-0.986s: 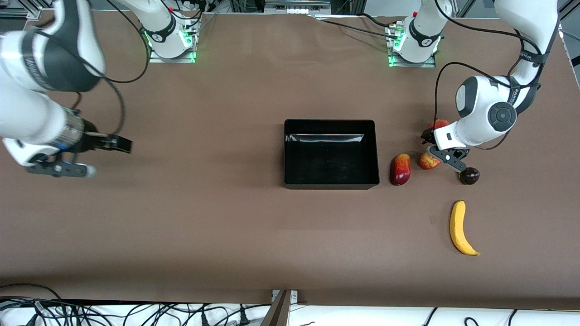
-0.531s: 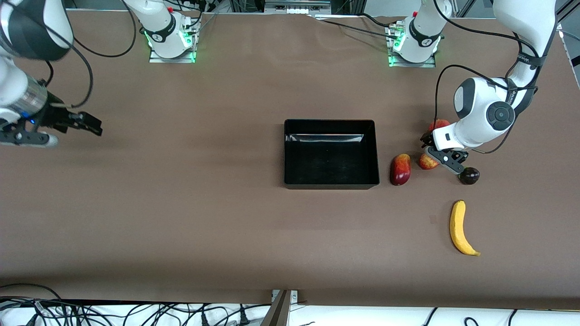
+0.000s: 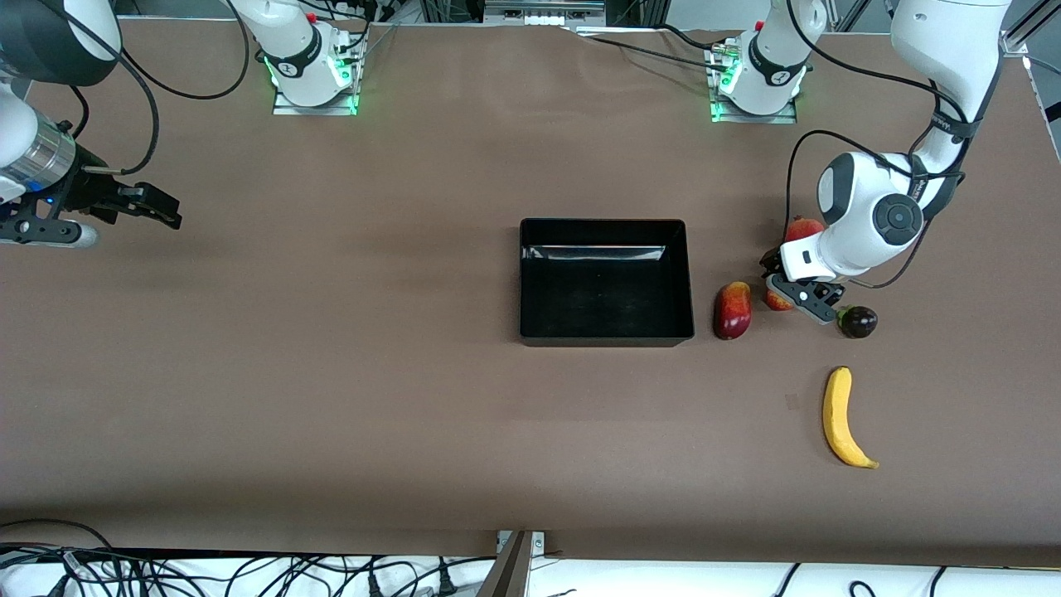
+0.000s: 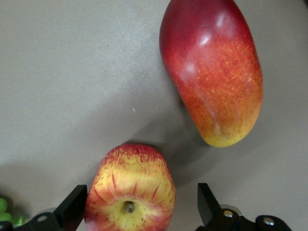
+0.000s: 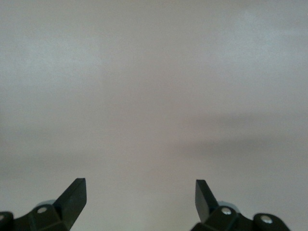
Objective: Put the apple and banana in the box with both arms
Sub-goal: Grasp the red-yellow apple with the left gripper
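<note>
The apple (image 4: 131, 192), red streaked with yellow, lies on the table between the mango and a dark fruit. In the front view only its edge (image 3: 776, 302) shows under the left gripper (image 3: 786, 290). That gripper (image 4: 139, 202) is open and low over the apple, one finger on each side, neither clearly touching. The banana (image 3: 840, 417) lies alone, nearer the front camera. The black box (image 3: 605, 224) stands mid-table, empty. The right gripper (image 3: 162, 209) is open and empty over bare table at the right arm's end; its wrist view (image 5: 139, 190) shows only tabletop.
A red-orange mango (image 3: 733, 309) lies between the box and the apple, and shows close by in the left wrist view (image 4: 211, 72). A red pomegranate (image 3: 802, 228) sits partly under the left arm. A dark purple fruit (image 3: 859, 321) lies beside the left gripper.
The right gripper has swung away toward its end of the table and closer to the bases. The left gripper has shifted toward the mango, now covering most of the apple.
</note>
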